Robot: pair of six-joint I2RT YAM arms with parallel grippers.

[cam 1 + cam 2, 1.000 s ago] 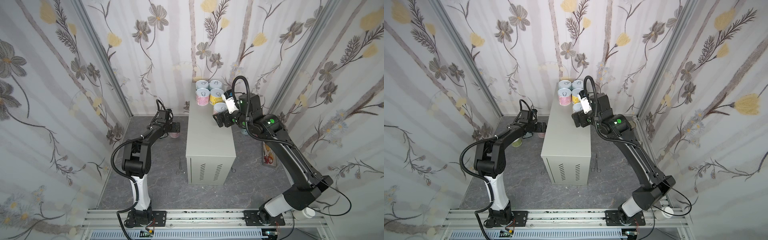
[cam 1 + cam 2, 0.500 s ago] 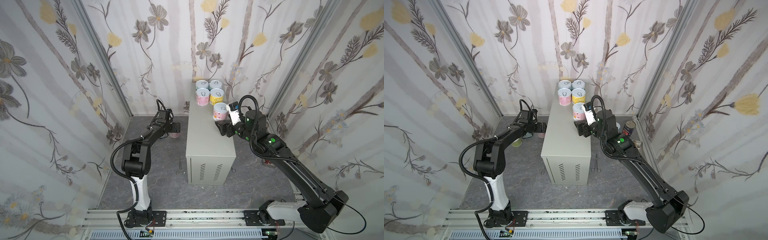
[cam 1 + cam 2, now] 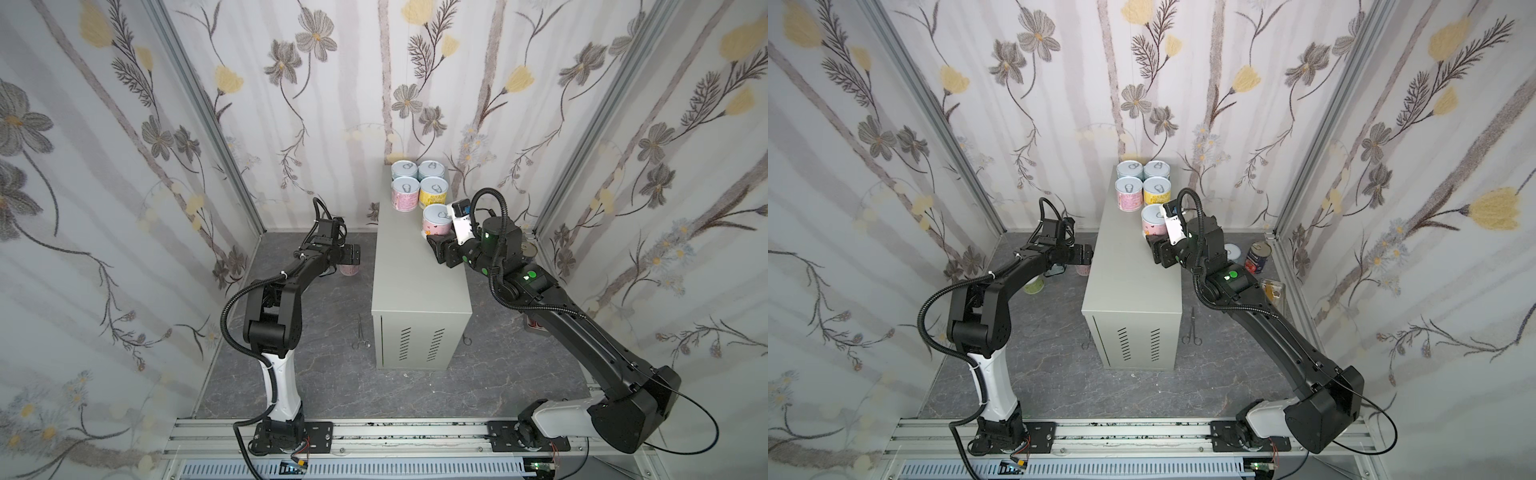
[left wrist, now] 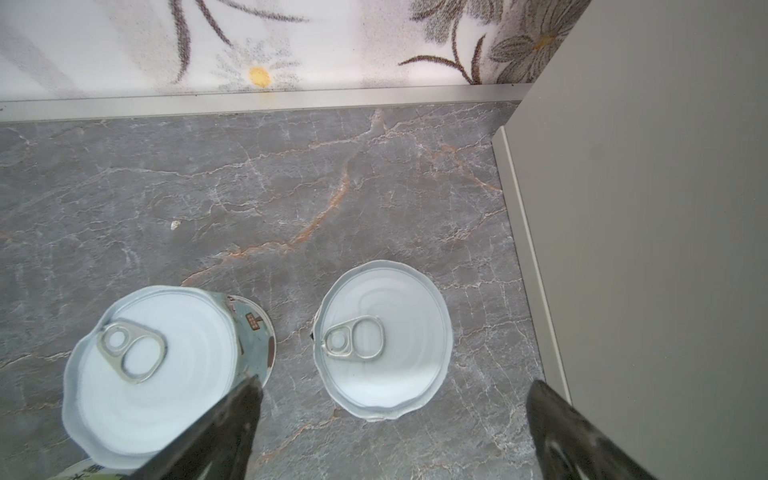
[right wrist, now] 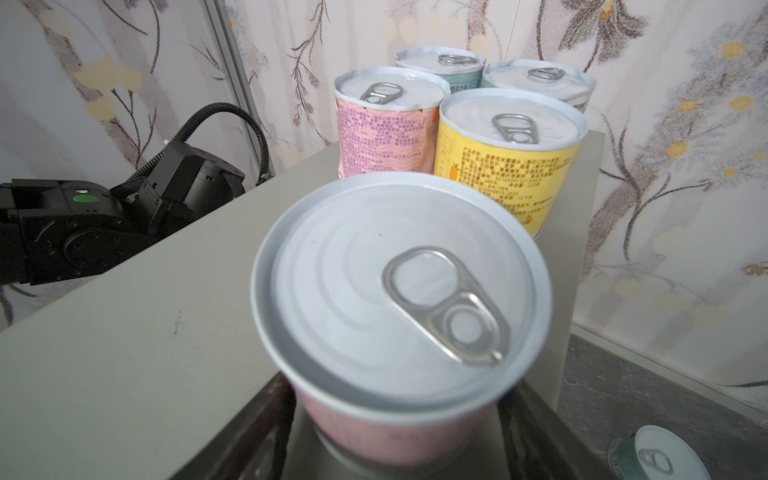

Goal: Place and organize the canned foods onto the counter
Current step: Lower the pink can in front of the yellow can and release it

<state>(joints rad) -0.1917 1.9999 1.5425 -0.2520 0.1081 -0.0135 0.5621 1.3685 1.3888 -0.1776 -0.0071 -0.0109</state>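
Note:
The grey counter [image 3: 419, 286] [image 3: 1133, 291] carries two blue cans at the back, then a pink [image 3: 405, 195] and a yellow can [image 3: 433, 194]. A second pink can [image 3: 437, 220] [image 5: 390, 291] stands nearer. My right gripper [image 3: 441, 249] [image 5: 401, 386] is level with its base, a finger on each side with thin gaps, open. My left gripper [image 3: 351, 253] [image 4: 395, 386] hangs open over the floor beside the counter. A pink-label can [image 4: 382, 338] stands just ahead of its fingertips, and a blue can [image 4: 149, 374] stands by one finger.
On the floor right of the counter stand a dark tomato can [image 3: 1258, 257], a short can [image 3: 1232, 251] and a small tray [image 3: 1273, 291]. Scissors [image 3: 360, 336] [image 3: 1192, 332] lie on both sides of the counter's front. A green can [image 3: 1034, 286] stands under the left arm.
My right arm has kept the gripper at the near pink can's base, with its jaws narrowing. That can shifted slightly to the left. The left arm has not moved.

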